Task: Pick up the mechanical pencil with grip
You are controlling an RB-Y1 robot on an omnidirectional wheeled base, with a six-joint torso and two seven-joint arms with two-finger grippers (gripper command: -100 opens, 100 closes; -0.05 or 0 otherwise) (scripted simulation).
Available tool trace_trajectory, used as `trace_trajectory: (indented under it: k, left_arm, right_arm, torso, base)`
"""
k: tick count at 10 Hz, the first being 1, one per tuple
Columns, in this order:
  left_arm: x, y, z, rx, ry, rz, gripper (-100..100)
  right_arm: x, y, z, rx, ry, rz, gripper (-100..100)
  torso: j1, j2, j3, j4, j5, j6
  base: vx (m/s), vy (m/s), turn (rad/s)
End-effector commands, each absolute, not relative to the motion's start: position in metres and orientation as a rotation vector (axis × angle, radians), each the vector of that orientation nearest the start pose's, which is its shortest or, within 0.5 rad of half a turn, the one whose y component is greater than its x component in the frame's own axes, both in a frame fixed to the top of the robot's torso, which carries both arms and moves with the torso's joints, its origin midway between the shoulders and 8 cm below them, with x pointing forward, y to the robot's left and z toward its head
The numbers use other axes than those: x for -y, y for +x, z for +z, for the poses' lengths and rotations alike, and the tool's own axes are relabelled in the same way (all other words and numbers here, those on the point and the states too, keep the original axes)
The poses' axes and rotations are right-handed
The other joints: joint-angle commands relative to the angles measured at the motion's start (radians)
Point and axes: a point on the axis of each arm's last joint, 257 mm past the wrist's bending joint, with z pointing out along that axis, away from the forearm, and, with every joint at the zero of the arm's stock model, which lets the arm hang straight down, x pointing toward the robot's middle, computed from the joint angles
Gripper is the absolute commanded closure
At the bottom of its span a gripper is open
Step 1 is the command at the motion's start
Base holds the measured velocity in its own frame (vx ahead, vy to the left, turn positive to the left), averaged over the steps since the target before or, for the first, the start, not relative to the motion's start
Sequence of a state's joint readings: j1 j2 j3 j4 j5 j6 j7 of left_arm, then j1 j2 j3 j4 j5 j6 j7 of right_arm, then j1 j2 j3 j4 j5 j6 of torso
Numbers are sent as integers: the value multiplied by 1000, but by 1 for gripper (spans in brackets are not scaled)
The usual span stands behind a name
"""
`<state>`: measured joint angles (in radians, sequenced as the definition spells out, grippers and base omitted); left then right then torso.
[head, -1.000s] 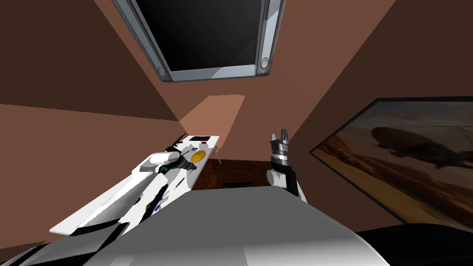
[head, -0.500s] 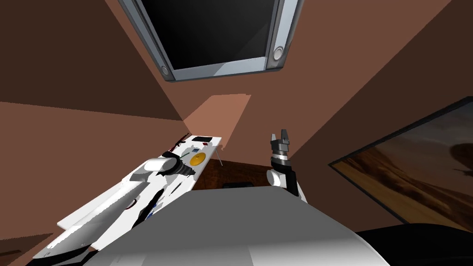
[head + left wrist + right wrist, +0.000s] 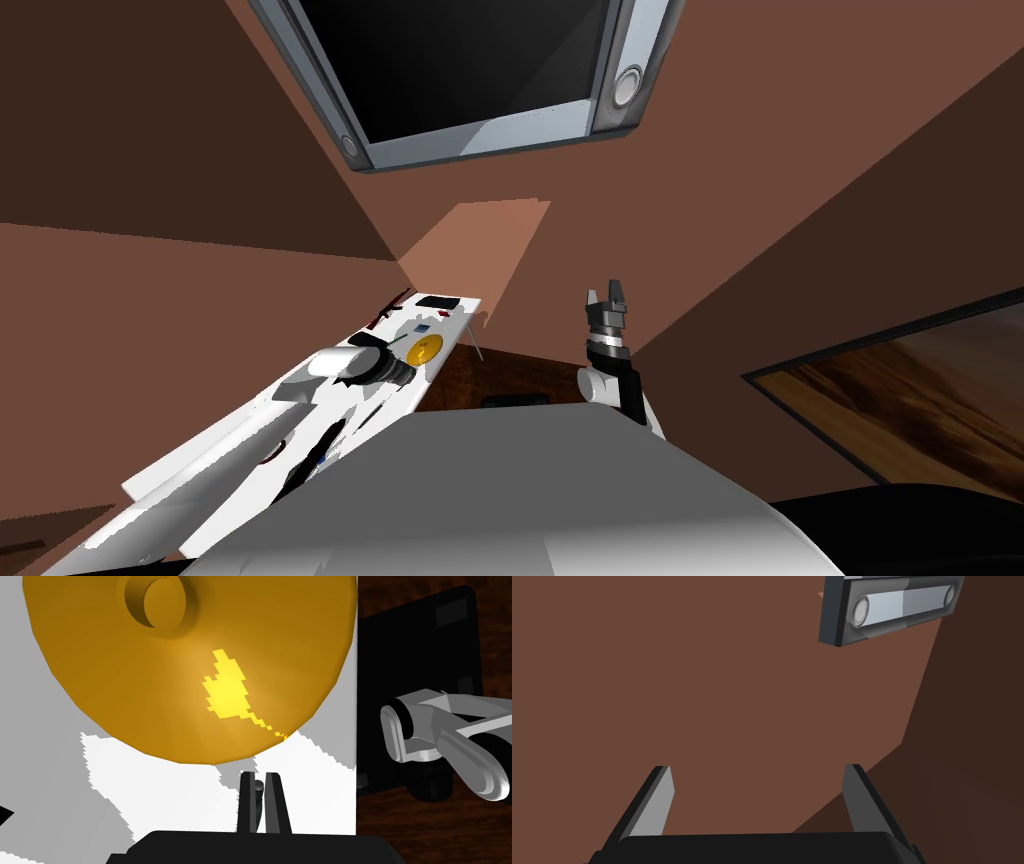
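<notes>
- Gripping the mechanical pencil (image 3: 258,787) in the narrowed left end effector (image 3: 259,776), over the white table (image 3: 150,796) beside a yellow disc (image 3: 190,666).
- Idling the right end effector (image 3: 757,767) wide apart.
- Likely lifting next, straight up.

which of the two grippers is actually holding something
The left gripper: its fingers are pressed close on a thin grey-tipped pencil, over the white table near the yellow disc. The right gripper has fingers wide apart, holding nothing.
</notes>
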<state>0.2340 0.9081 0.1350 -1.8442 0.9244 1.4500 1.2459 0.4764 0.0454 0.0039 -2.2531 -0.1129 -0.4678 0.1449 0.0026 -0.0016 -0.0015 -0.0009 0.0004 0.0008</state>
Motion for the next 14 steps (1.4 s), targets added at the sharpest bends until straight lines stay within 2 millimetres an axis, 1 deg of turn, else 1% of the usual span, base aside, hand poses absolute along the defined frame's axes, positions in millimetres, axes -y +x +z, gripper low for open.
trace_trajectory:
  k: [1, 3, 4, 5, 6, 8, 13, 14]
  left_arm:
    - [-449, 278, -346, -586, -3051, -268, 100]
    - [-449, 279, -345, -585, -3051, -271, 100]
    - [-449, 279, -345, -585, -3050, -271, 0]
    - [-453, 287, -342, -546, -3050, -268, 100]
    - [-455, 293, -340, -518, -3052, -268, 100]
    - [-459, 306, -335, -464, -3056, -267, 100]
    - [-462, 336, -323, -335, -3076, -257, 100]
    - [-463, 333, -324, -352, -3071, -262, 100]
  right_arm:
    - [295, 354, 13, -572, 739, 1242, 0]
    - [295, 354, 13, -572, 739, 1242, 0]
    - [295, 354, 13, -572, 739, 1242, 0]
    - [295, 354, 13, -572, 739, 1242, 0]
    - [295, 354, 13, -572, 739, 1243, 0]
    - [295, 354, 13, -572, 739, 1243, 0]
    - [295, 354, 13, -572, 739, 1243, 0]
    - [295, 354, 13, -572, 739, 1243, 0]
  torso:
    - [0, 0, 0, 0, 0, 0]
    - [0, 1, 0, 0, 0, 0]
    - [0, 1, 0, 0, 0, 0]
    - [0, 1, 0, 0, 0, 0]
    - [0, 5, 3, 1, 1, 2]
    - [4, 13, 7, 2, 1, 0]
    - [2, 9, 5, 2, 1, 0]
    - [2, 9, 5, 2, 1, 0]
  base:
    - [0, 0, 0]
    - [0, 0, 0]
    - [0, 0, 0]
    - [-114, 8, -227]
    - [-183, 38, -254]
    - [-195, 69, -178]
    - [-136, 25, -174]
    - [-60, 3, -43]
